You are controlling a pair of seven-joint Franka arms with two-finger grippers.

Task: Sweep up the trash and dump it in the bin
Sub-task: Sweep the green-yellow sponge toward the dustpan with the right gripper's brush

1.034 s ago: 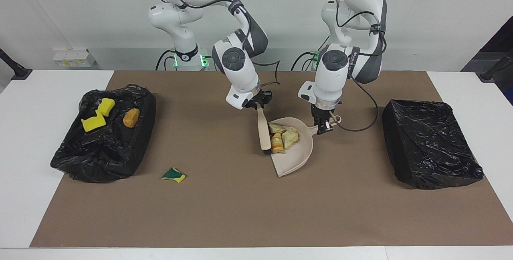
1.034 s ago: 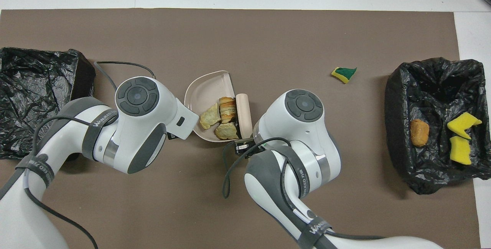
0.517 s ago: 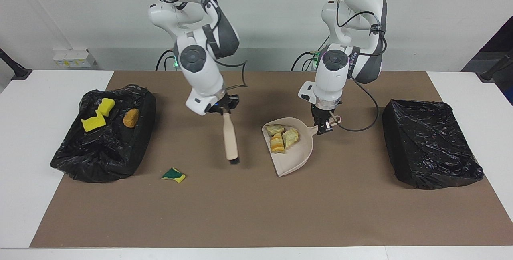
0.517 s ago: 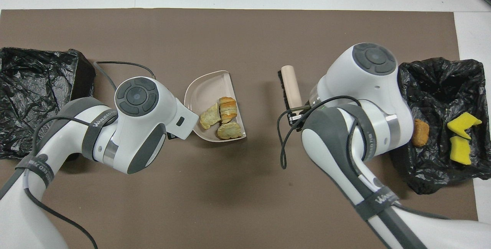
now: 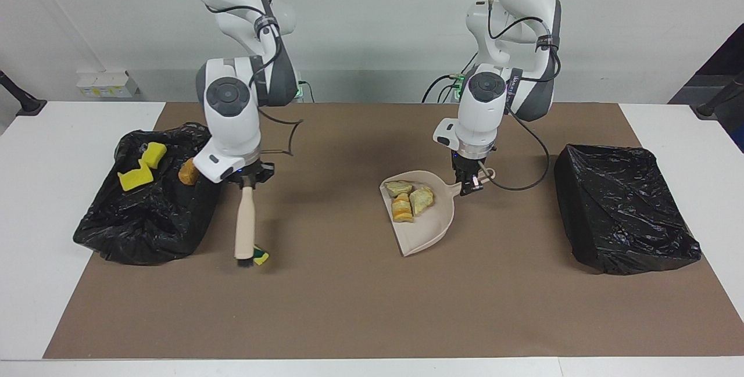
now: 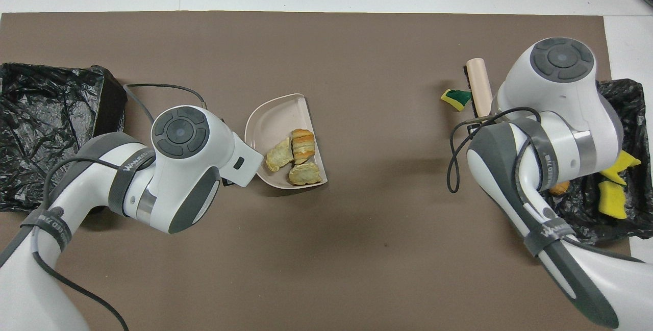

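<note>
The right gripper (image 5: 246, 179) is clamped on the smooth beige brush (image 5: 244, 223), its black bristles raised near a green-and-yellow sponge bit (image 5: 261, 257) on the matte brown mat (image 5: 360, 307), just beside the crinkled black-lined bin (image 5: 145, 214) holding two yellow sponge pieces (image 5: 142, 168) and an orange-brown chunk (image 5: 187, 172). The left gripper (image 5: 469, 182) is closed on the handle of the scoop-shaped beige dustpan (image 5: 427, 229); three flaky bread-like chunks (image 5: 408, 200) lie in it; a second glossy black-bagged bin (image 5: 625, 214) sits at the left arm's end.

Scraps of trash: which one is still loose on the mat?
The green-and-yellow sponge bit, beside the brush. Three chunks lie in the dustpan; the others lie on the black bag.
</note>
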